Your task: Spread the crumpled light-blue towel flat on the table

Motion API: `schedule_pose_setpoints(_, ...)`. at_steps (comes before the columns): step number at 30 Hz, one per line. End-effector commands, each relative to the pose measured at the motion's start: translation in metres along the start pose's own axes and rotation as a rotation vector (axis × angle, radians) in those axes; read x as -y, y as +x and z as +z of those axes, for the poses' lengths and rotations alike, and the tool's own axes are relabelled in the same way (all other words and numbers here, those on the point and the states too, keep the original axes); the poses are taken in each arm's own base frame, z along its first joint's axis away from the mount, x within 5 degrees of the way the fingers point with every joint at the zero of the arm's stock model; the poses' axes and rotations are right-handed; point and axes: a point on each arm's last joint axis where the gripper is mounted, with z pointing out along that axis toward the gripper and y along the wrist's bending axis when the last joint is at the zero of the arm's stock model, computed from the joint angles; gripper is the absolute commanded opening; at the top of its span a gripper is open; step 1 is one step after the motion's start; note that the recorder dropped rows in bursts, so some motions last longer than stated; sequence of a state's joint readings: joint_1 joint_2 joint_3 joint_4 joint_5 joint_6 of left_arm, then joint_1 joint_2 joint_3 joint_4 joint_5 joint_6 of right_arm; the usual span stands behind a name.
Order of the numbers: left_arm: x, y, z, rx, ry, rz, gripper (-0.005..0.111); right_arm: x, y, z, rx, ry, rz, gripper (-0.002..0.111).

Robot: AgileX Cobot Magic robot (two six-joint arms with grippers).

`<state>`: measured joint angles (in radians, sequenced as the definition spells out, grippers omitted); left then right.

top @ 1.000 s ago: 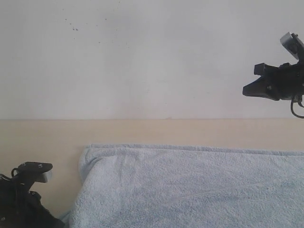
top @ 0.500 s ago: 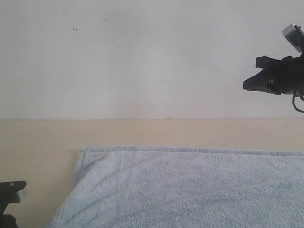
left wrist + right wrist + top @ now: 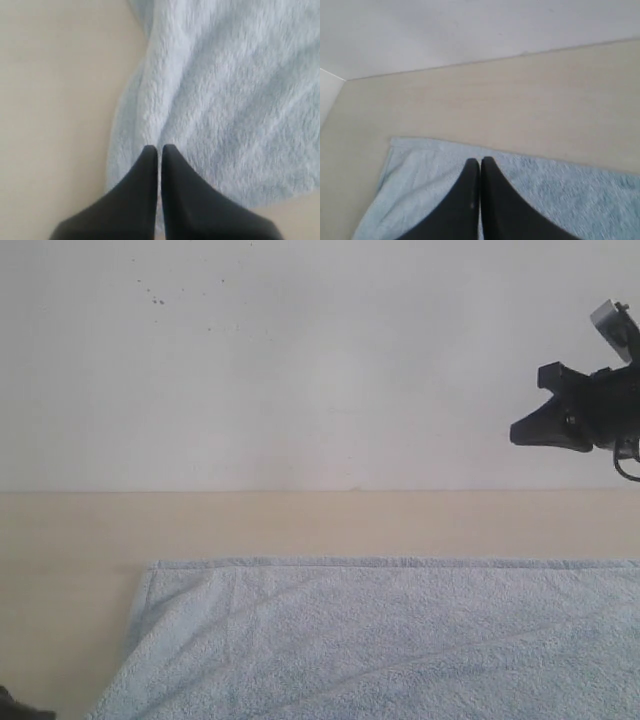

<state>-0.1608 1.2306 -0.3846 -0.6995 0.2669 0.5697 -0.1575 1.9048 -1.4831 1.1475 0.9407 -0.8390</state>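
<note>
At the near edge of the scene, the left gripper (image 3: 159, 148) has its two black fingers pressed together. A raised fold of the towel (image 3: 380, 640) runs into the tips, and a pale sliver shows between them, so it appears to be pinching the cloth. Only a dark scrap of that arm shows in the lower left corner of the exterior view.

The pale light-blue terry cloth lies spread over the near part of the table (image 3: 300, 525). It is mostly flat, with a few shallow creases running slantwise across it. Its far hem lies straight and parallel to the table's back edge, its far left corner is squared off, and its right side runs out of the exterior view.

Beyond the hem is a bare band of cream-beige tabletop.

The right gripper (image 3: 480, 160) hangs in the air on the right, well above the cloth and touching nothing. Its fingers are closed against each other and hold nothing.

Farthest back is the grey-white wall (image 3: 300, 360), with a few dark specks (image 3: 155, 298) near its upper left.
</note>
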Motion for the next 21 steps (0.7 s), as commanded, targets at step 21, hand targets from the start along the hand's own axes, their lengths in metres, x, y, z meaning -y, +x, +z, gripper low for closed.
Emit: schedule_pose_setpoints(21,0.004,-0.176,0.139,0.000,0.085,0.335,0.004,-0.058,0.095,-0.047,-0.177,0.430,-0.168,0.000)
